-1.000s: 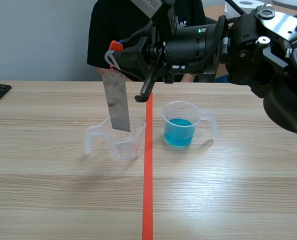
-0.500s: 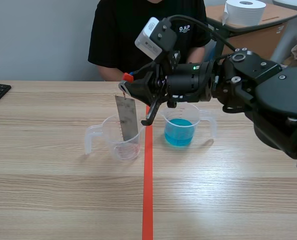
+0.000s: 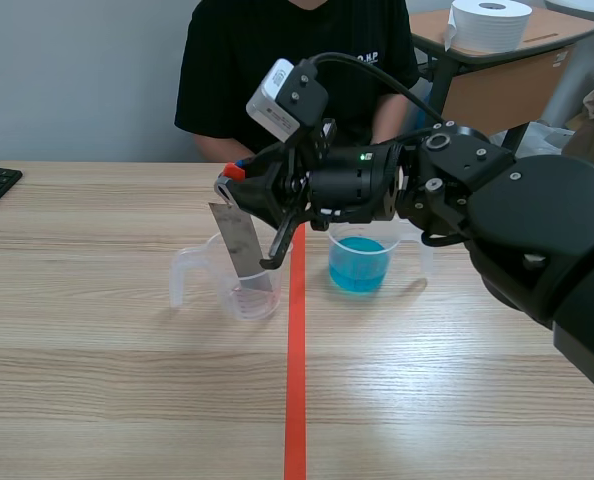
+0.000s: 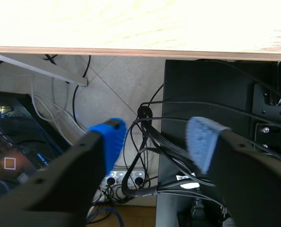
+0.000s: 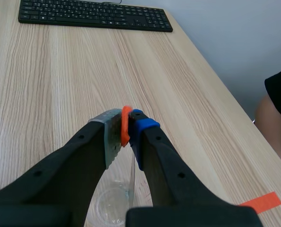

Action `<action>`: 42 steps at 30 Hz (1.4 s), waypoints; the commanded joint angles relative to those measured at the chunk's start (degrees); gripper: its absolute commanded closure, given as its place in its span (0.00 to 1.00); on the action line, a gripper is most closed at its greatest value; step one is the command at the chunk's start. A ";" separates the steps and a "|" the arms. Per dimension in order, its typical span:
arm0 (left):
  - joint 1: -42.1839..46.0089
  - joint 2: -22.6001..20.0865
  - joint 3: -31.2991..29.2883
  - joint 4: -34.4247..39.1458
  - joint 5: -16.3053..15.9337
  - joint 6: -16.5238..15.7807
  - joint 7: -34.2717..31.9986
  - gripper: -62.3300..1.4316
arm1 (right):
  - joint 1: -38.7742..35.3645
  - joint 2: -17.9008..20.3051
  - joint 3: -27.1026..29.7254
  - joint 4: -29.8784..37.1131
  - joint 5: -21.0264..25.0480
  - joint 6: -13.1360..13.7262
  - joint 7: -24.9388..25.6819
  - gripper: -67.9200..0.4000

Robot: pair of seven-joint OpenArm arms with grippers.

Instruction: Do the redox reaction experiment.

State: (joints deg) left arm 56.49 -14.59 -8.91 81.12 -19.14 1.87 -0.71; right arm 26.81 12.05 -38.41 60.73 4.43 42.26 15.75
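1. The thin grey metal strip (image 3: 239,245) hangs tilted from a small orange-red tab (image 3: 235,171). Its lower end now sits inside the clear plastic handled beaker (image 3: 232,302); a second ago it hung higher, with only its tip at the rim.
2. The right gripper (image 3: 232,182) is clenched on that tab and has dropped low over the table (image 3: 127,380).
3. The second clear beaker of blue liquid (image 3: 358,265) stands just across the tape line, untouched, so the reaction probably has not begun.
4. The left gripper (image 4: 154,142) is partly open on nothing, below the table edge.
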 commanded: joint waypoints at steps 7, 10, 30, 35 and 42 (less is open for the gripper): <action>0.46 0.24 0.04 0.90 0.02 0.11 -0.81 0.12 | 0.63 0.79 0.09 -0.04 0.09 0.46 2.45 0.40; 0.46 0.24 0.04 0.90 0.02 0.13 -0.81 0.06 | 0.63 0.79 0.07 0.04 1.51 0.46 5.22 0.26; 0.48 0.26 0.04 0.90 0.02 1.60 -0.76 0.00 | -0.31 6.21 -7.23 17.51 19.23 0.46 -0.37 0.00; 0.48 0.11 0.04 0.90 0.02 1.86 -0.79 0.00 | -0.42 12.46 -6.88 20.15 26.23 0.46 -3.04 0.00; 1.51 -1.68 0.22 0.90 0.02 0.96 -0.79 0.00 | -3.80 18.29 1.01 20.57 29.68 0.46 -5.51 0.00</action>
State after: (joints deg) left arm 56.66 -15.09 -8.73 81.12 -19.14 2.85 -0.71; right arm 22.92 30.39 -39.55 80.68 33.26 42.33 9.58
